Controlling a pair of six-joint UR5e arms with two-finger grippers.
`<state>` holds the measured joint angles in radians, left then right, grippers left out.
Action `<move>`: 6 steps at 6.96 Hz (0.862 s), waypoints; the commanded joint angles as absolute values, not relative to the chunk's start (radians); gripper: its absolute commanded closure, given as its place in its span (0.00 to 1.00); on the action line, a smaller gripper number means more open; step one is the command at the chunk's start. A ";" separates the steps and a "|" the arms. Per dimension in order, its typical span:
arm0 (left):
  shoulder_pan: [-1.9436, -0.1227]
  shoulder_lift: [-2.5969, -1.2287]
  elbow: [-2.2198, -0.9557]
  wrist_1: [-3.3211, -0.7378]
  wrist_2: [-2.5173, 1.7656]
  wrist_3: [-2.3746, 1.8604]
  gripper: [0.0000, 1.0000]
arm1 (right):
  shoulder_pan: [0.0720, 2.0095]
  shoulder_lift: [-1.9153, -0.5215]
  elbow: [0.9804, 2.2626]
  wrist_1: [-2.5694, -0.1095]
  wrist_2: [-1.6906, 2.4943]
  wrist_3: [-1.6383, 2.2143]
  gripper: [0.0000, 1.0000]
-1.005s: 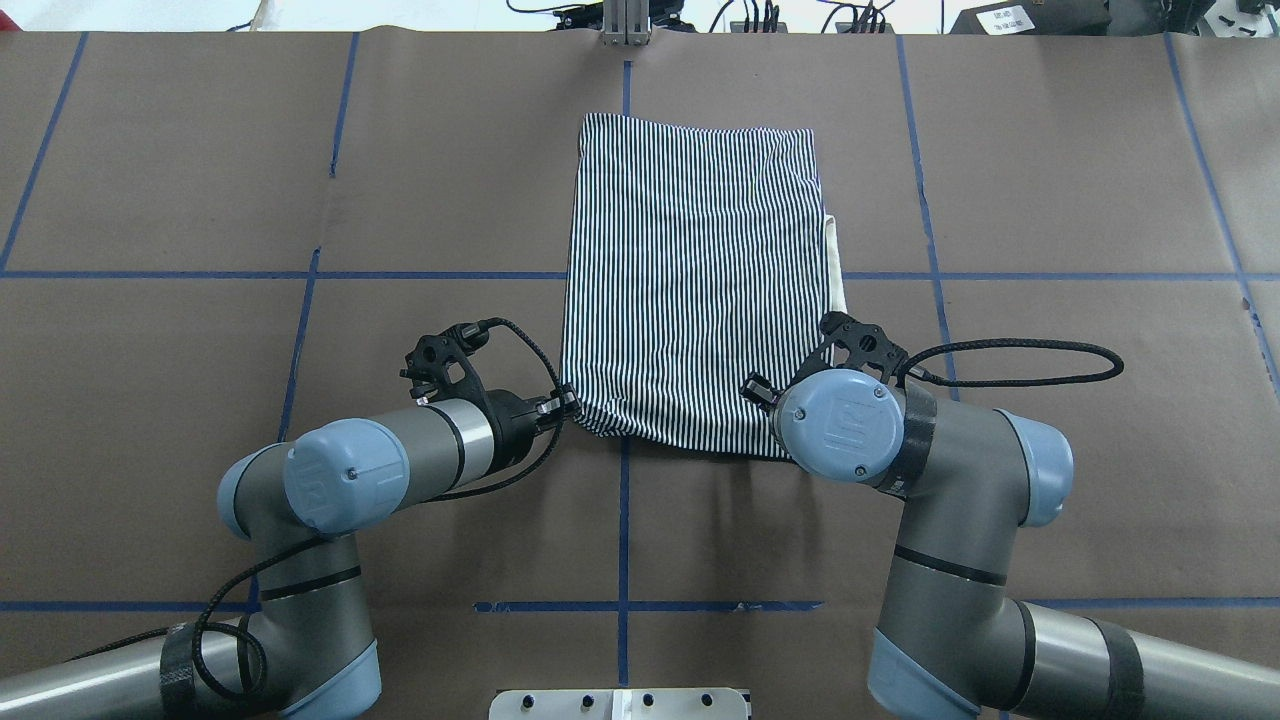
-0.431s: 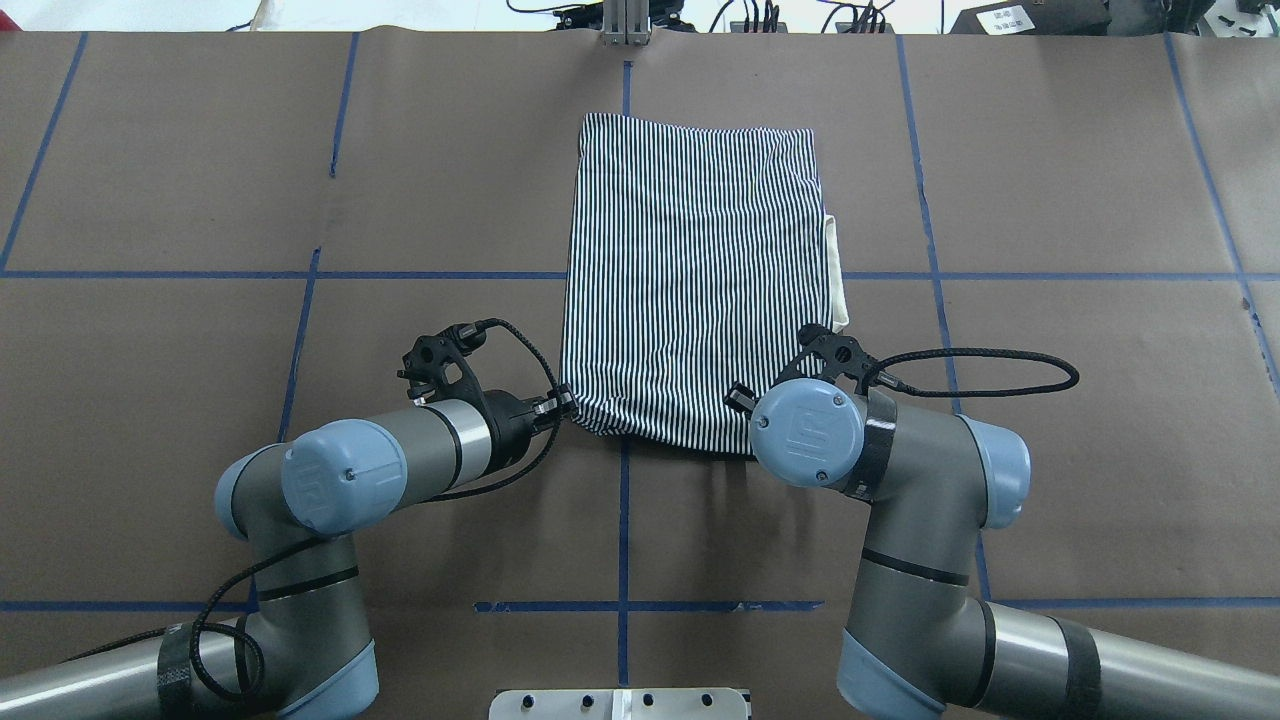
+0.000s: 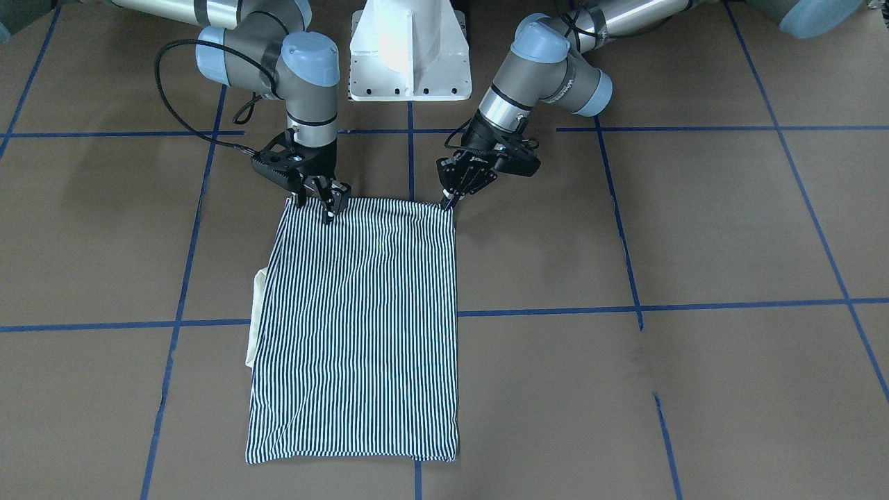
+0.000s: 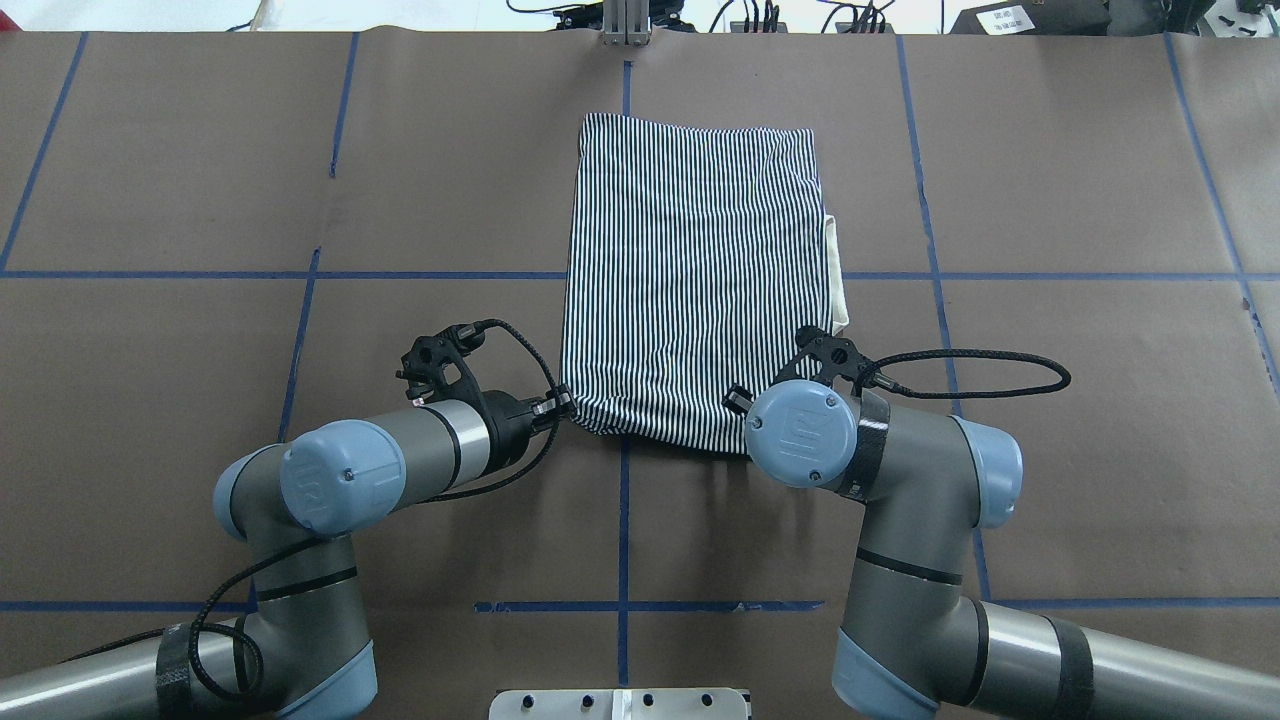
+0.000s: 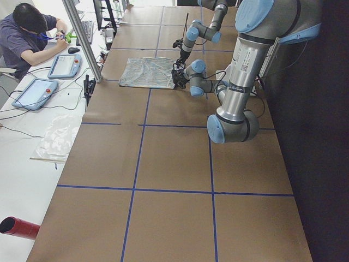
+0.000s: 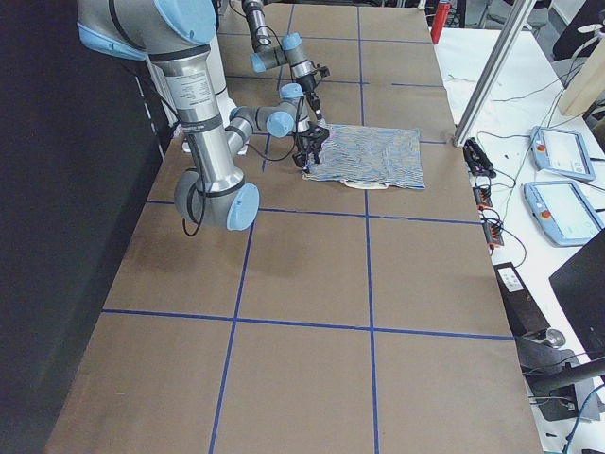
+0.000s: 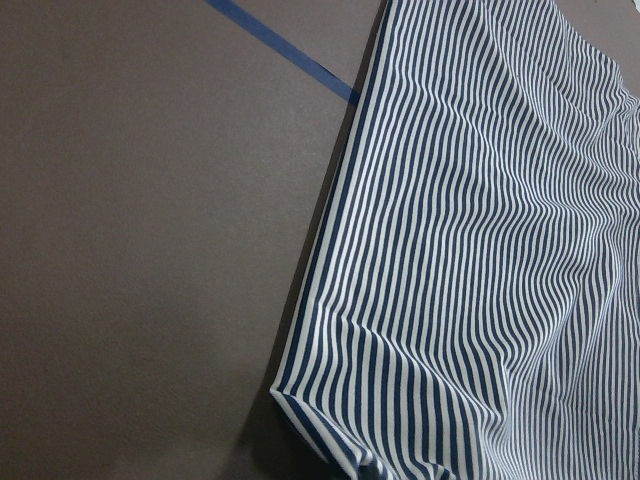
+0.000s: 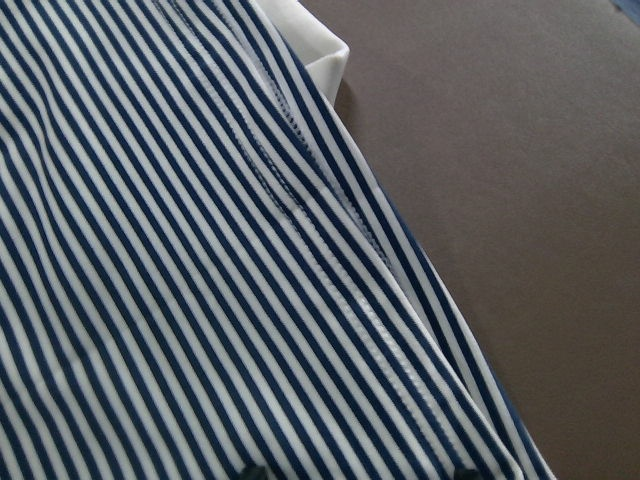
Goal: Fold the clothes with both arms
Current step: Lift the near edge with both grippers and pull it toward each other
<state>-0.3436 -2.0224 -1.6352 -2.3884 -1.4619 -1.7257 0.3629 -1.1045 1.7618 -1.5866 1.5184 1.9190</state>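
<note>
The striped polo shirt [image 4: 690,280] lies folded into a rectangle mid-table, with its cream collar [image 4: 838,280] poking out on the right side. It also shows in the front view [image 3: 354,326]. My left gripper [image 3: 446,200] is shut on the shirt's near-left corner, which is slightly bunched in the overhead view [image 4: 575,412]. My right gripper [image 3: 316,207] is open over the near edge, a little in from the near-right corner. Two dark fingertips [image 8: 250,470] stand apart on the stripes. In the overhead view the right wrist [image 4: 800,435] hides that gripper.
Brown paper with a blue tape grid [image 4: 620,520] covers the table. The white pedestal [image 3: 410,55] stands between the arm bases. An operator [image 5: 27,27] and teach pendants [image 5: 65,65] are beyond the far edge.
My right wrist has moved left and slightly toward the shirt, now covering its near-right corner. The left arm and the shirt's body have not moved.
</note>
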 commanded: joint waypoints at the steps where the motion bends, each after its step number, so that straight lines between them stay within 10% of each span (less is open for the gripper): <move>1: -0.344 -2.022 -1.635 -2.388 -1.462 -1.726 1.00 | 0.361 -1.098 1.764 -1.614 1.519 1.919 0.87; 2: -0.344 -2.022 -1.635 -2.387 -1.462 -1.726 1.00 | 0.360 -1.098 1.764 -1.614 1.519 1.931 1.00; 6: -0.344 -2.026 -1.635 -2.387 -1.465 -1.724 1.00 | 0.364 -1.068 1.778 -1.612 1.517 1.994 1.00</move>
<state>-0.3436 -2.0228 -1.6352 -2.3870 -1.4633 -1.7253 0.3616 -1.0757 1.7696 -1.6135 1.5179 1.9922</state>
